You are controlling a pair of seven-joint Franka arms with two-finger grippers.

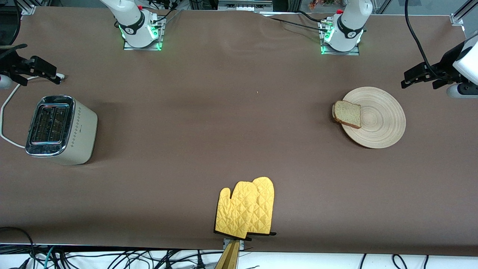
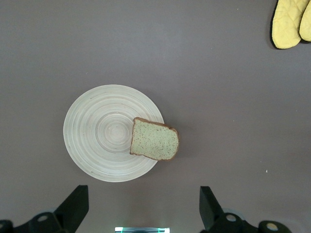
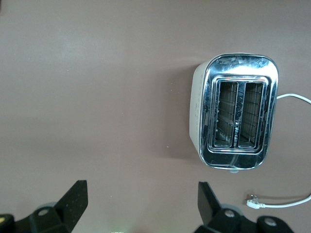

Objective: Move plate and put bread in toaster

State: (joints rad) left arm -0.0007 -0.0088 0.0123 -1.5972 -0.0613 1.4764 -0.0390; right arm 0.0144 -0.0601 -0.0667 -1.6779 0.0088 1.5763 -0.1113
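The pale wooden plate lies toward the left arm's end of the table. The bread rests across its rim, on the side toward the right arm's end, half on the plate and half over the cloth. My left gripper hangs open over the cloth beside the plate, and nothing is between its fingers. The cream-white toaster stands at the right arm's end, and both slots of the toaster are empty. My right gripper hovers open over the cloth beside it, holding nothing.
Two yellow oven mitts lie near the table's front edge at the middle. The toaster's white cord loops off toward the table's end, and its plug lies loose on the brown cloth.
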